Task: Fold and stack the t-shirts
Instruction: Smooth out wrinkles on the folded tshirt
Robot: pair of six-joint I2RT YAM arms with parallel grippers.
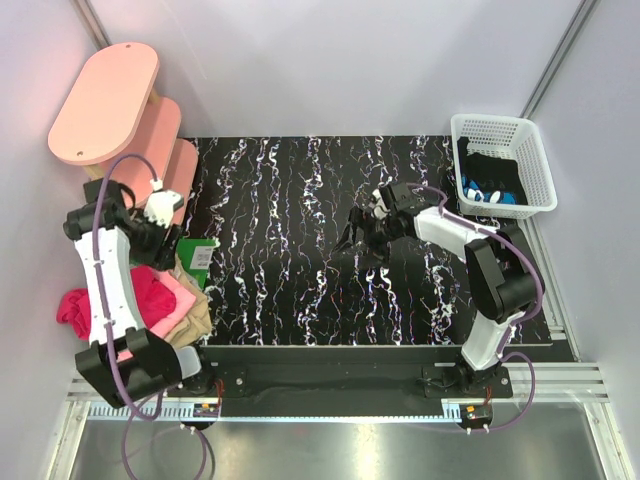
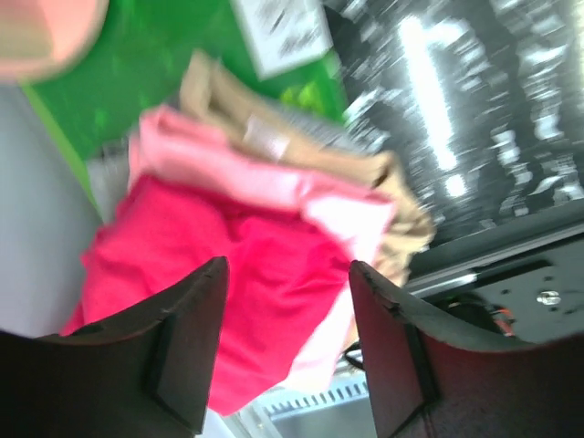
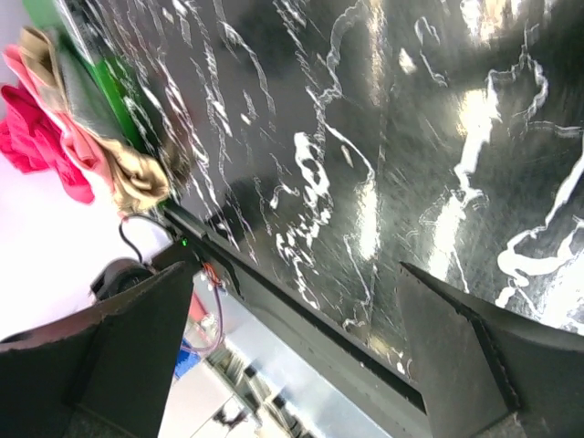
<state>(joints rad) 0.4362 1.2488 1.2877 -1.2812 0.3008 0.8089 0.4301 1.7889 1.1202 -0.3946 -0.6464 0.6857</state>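
The t-shirts lie in a crumpled pile at the table's left edge: a crimson-pink shirt point(image 1: 150, 290), a light pink shirt point(image 1: 186, 294) and a tan shirt point(image 1: 197, 320). My left gripper point(image 1: 160, 258) is moving well above the pile, open and empty. In the left wrist view the crimson shirt point(image 2: 237, 274) lies between my fingers point(image 2: 196, 338), with the light pink point(image 2: 237, 173) and tan point(image 2: 301, 146) shirts beyond it. My right gripper point(image 1: 360, 235) is open and empty over the middle of the table. The pile shows far off in the right wrist view point(image 3: 55, 137).
A green board with a white label point(image 1: 197, 250) lies under the pile's far side. Pink oval shelves point(image 1: 110, 100) stand at the back left. A white basket point(image 1: 505, 165) with dark and blue items sits at the back right. The table top point(image 1: 300, 290) is black marbled.
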